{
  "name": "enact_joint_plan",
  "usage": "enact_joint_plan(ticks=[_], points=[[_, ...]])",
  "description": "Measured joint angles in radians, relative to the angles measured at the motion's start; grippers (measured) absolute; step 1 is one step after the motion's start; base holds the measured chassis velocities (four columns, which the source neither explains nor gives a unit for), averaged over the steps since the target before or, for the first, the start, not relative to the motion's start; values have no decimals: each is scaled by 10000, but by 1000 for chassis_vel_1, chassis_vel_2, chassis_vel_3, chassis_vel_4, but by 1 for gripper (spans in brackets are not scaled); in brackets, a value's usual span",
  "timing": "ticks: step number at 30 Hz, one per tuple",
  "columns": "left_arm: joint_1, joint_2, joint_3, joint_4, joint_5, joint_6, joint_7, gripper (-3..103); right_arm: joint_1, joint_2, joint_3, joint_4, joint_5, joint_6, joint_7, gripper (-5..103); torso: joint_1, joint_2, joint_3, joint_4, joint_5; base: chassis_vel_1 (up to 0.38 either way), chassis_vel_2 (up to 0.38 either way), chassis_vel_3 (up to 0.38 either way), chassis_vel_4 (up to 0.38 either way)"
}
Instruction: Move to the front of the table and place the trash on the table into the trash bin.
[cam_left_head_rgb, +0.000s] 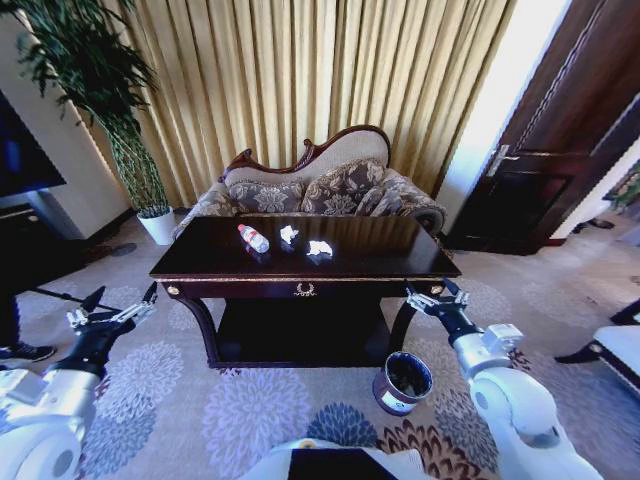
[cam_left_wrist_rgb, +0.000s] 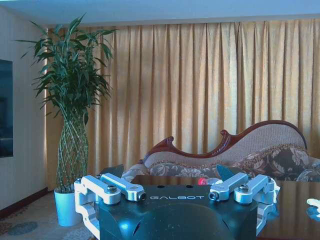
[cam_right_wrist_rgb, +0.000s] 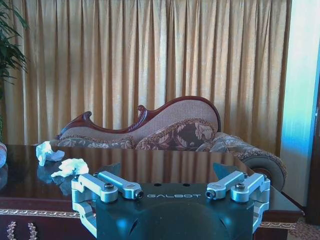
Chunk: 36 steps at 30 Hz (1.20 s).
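Left hand (cam_left_head_rgb: 122, 301) hangs in the air off the front-left corner of the surface (cam_left_head_rgb: 380, 262), fingers spread wide, holding nothing. Right hand (cam_left_head_rgb: 436, 292) sits at the front-right corner, close to the edge, fingers also wide apart and empty. Both arms are raised at about tabletop height.

Trash is on the surface, toward the back, left of centre: clear bottle (cam_left_head_rgb: 253, 238) with red cap lying on its side, then two crumpled white paper wads to its right, first wad (cam_left_head_rgb: 288, 234) near the bottle, second wad (cam_left_head_rgb: 319, 248) just beside the first and slightly nearer the front. All three apart from each other, none touching a hand.

Right wrist view: both wads visible on the glossy top, one (cam_right_wrist_rgb: 45, 152) farther back, one (cam_right_wrist_rgb: 71, 166) nearer, with a sliver of the bottle at the frame edge. Left wrist view: red cap (cam_left_wrist_rgb: 202, 181) peeks over the hand body.

Trash bin (cam_left_head_rgb: 402, 382) stands on the carpet in front of the surface's right leg, below the right arm, tilted view into black liner; can't tell what is inside.

Sofa (cam_left_head_rgb: 330, 185) sits right behind the surface, curtains (cam_left_head_rgb: 300, 70) behind that, potted plant (cam_left_head_rgb: 120, 120) at back left.
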<state>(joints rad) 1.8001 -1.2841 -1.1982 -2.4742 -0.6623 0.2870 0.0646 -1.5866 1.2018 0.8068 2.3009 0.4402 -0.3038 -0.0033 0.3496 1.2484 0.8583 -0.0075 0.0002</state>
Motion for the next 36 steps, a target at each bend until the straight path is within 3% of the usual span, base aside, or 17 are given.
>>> enact_joint_plan(ticks=[36], points=[[2, 0, 46, -47, 15, -11, 6, 100, -105, 84, 7, 87, -302, -185, -106, 100, 0, 0, 0, 0, -5, 4, 2, -3, -3]])
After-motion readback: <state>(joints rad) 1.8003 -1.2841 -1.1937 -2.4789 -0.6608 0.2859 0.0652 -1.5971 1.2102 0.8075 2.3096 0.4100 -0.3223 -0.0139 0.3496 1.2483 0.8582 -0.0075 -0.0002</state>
